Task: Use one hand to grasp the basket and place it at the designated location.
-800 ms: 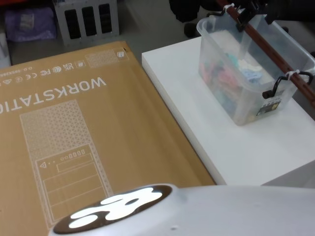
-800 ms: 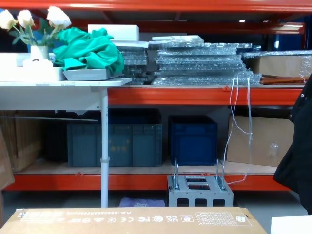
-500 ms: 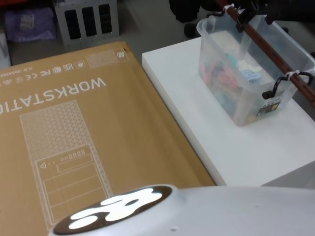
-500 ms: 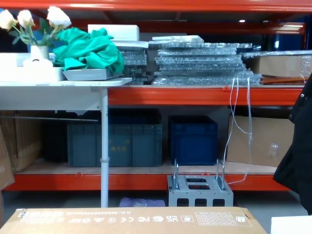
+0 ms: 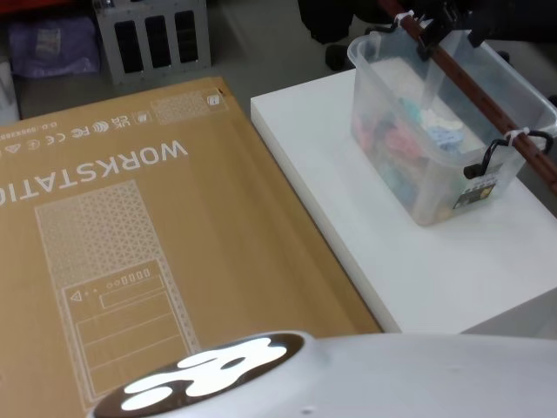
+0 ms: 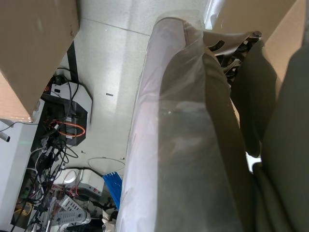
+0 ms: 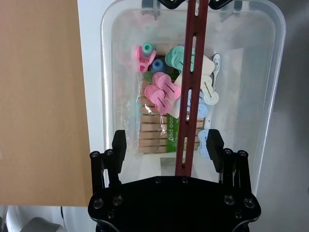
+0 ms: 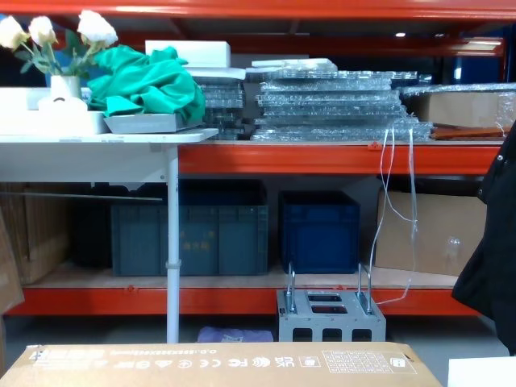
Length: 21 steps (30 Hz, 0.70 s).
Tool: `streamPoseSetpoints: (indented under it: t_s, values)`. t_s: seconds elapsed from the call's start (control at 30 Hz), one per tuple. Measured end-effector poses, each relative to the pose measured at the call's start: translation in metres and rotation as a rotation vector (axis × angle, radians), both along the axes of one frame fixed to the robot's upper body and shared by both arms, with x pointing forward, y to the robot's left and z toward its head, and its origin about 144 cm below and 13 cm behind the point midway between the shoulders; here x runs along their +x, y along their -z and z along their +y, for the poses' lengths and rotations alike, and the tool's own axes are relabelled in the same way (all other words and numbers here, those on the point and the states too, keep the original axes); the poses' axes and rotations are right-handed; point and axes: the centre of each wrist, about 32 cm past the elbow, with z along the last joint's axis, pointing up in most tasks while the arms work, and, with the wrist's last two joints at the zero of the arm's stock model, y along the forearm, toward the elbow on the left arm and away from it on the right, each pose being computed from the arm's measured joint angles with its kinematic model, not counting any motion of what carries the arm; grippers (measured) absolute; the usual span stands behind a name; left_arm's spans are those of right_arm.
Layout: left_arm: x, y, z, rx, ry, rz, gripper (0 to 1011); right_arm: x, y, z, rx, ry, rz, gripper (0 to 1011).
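Observation:
The basket (image 5: 435, 148) is a clear plastic tub with coloured clips and wooden pegs inside. It stands on the white table (image 5: 435, 279) at the right in the head view. Its dark red bar handle (image 5: 474, 91) runs lengthwise above it, tied to black hooks at both ends. My right gripper (image 7: 166, 145) is open over the basket (image 7: 193, 87), with the handle (image 7: 189, 96) passing between its two black fingers (image 7: 119, 145) and touching neither. In the head view the gripper (image 5: 450, 26) sits at the basket's far end. The left wrist view looks along a plastic-wrapped grey part (image 6: 183, 145) toward the floor.
A large brown cardboard box (image 5: 130, 226) printed WORKSTATION lies to the left of the white table, close to its edge. Beyond it on the floor stands a grey metal block with loop handles (image 8: 330, 318). Blue-grey crates (image 8: 189, 238) sit on the orange shelving behind.
The head view has shifted a little, so the cardboard box sits slightly lower in it. The basket and the gripper over its handle have hardly moved.

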Motion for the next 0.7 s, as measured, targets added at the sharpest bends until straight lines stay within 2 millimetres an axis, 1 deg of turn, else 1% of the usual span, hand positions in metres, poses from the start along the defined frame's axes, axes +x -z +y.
streamPoseSetpoints:
  t_s: [0.37, 0.7]
  values:
    - [0.000, 0.000, 0.000, 0.000, 0.000, 0.000, 0, 0.003, 0.002, 0.001, -0.014, 0.014, 0.018, 1000]
    - [0.000, 0.000, 0.000, 0.000, 0.000, 0.000, 0, 0.013, 0.012, -0.007, -0.017, 0.033, 0.056, 1000]
